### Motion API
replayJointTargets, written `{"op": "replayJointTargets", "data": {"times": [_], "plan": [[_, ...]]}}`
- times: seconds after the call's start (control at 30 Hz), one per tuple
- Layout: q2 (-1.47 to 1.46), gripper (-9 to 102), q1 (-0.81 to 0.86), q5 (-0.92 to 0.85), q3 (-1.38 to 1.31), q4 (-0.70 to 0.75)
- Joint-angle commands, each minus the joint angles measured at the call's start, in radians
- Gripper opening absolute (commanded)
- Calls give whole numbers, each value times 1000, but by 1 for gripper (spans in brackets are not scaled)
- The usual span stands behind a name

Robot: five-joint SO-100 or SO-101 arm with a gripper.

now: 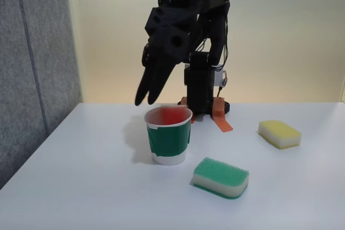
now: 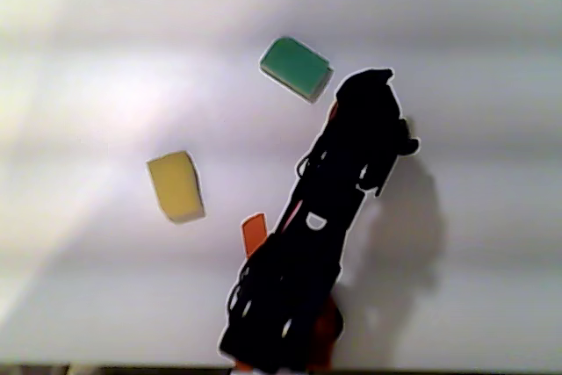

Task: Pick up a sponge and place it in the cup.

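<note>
A: Where is the sponge (image 1: pixel 171 115) seen?

B: In the fixed view a red patch is seen inside the cup (image 1: pixel 168 143), just below its rim; a blurred red shape is all that can be made out. The cup is stood upright on the white table (image 1: pixel 81 176), a wide dark green band wrapped round its body.

A: And the gripper (image 1: pixel 144 99)?

B: It is held just above the cup, at about 11 o'clock from the rim, fingers pointed down. The fingertips are seen close together with nothing between them; whether they are fully closed cannot be told. In the other view the arm (image 2: pixel 325 217) is seen from above as a black silhouette, and the cup is hidden beneath it.

A: What is placed around the cup?

B: In the fixed view a green-topped sponge (image 1: pixel 221 177) is laid at 4 o'clock from the cup, near it but not touching. A yellow-topped sponge (image 1: pixel 279 133) is laid at 3 o'clock, well apart. Orange tape (image 1: pixel 220 118) is stuck by the arm's base at 1 o'clock. In the other view the green-topped sponge (image 2: pixel 296 67) is found at 10 o'clock from the arm's tip, the yellow-topped sponge (image 2: pixel 176 184) at 9 o'clock from the arm.
</note>
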Motion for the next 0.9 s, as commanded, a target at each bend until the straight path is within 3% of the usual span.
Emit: {"op": "replayJointTargets", "data": {"times": [0.0,0.13,0.27,0.5,0.87], "plan": [[5,37,5,-20,-51,6],[14,19,8,40,-75,60],[40,0,-6,239,-84,144],[127,0,-77,627,-31,250],[281,0,-225,1025,114,258]]}}
